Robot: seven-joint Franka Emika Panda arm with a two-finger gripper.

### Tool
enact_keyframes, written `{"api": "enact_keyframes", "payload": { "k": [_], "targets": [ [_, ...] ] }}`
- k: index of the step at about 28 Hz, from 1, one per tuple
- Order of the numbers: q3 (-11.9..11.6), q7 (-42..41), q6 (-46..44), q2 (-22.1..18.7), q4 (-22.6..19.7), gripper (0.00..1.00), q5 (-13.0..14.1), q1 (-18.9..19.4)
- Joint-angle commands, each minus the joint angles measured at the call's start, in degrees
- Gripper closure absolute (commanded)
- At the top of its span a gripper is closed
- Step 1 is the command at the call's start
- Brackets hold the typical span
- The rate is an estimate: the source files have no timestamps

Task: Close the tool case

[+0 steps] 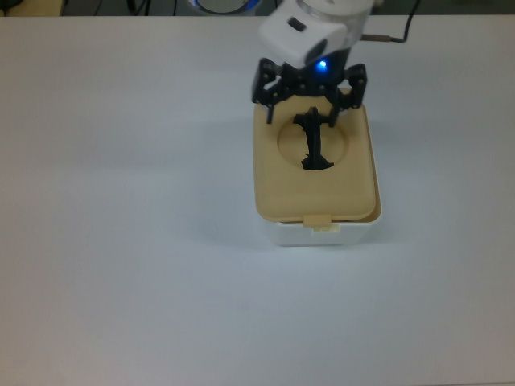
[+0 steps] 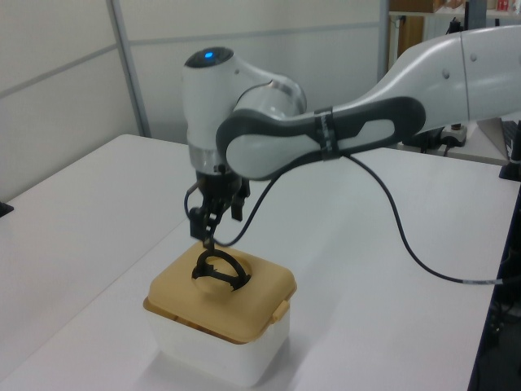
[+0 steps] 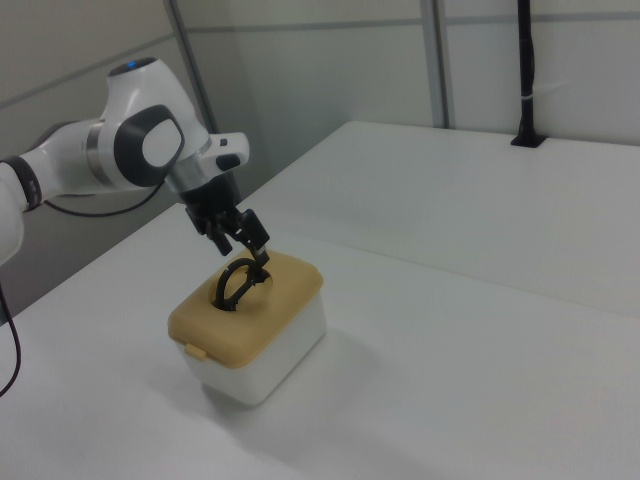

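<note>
Beige plastic, rounded at the corners, the lid point(image 1: 315, 173) sits on top of the small white rectangular plastic tub point(image 1: 322, 233), and together they make the tool case, which stands on the plain white table point(image 1: 121, 241). In the top view the case lies right of centre and toward the far half of the table. The lid covers the tub all round, though in the top view a thin rim of white shows along the top view's right and near edges. A small beige latch tab point(image 1: 319, 221) hangs over the lid's near edge in the top view; in the left view it shows on the side facing the left view's right point(image 2: 279, 309), and in the right view in the middle of the short side facing the lower left.

A round recess point(image 1: 315, 145) is sunk into the lid, and a thin black arched handle point(image 2: 218, 270) stands upright in it.

The black two-finger gripper point(image 1: 310, 100) of the white and grey robot arm point(image 2: 326, 138) hangs just above the handle, with its fingers spread apart and nothing between them. In the left view the lower fingertip is very near the top of the handle; whether it touches cannot be told. In the right view the gripper point(image 3: 240, 238) is tilted beside the handle point(image 3: 234, 281). A blue light point(image 1: 322, 65) glows on the arm's wrist. A black cable point(image 2: 407, 244) loops from the arm down toward the table.
</note>
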Motion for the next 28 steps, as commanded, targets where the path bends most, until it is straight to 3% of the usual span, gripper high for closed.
{"api": "enact_keyframes", "payload": {
  "k": [1, 15, 24, 28],
  "targets": [
    [-0.1, -2.3, -5.2, -4.2, -0.1, 0.0, -0.2, -3.0],
    [-0.1, -11.0, -19.2, -13.1, -0.7, 0.0, 1.4, -9.6],
    [-0.1, -15.4, -20.7, -15.5, -2.5, 0.0, 1.6, -13.0],
    [-0.2, -17.6, -20.3, -15.5, -2.7, 0.0, 4.9, -14.5]
  ]
}}
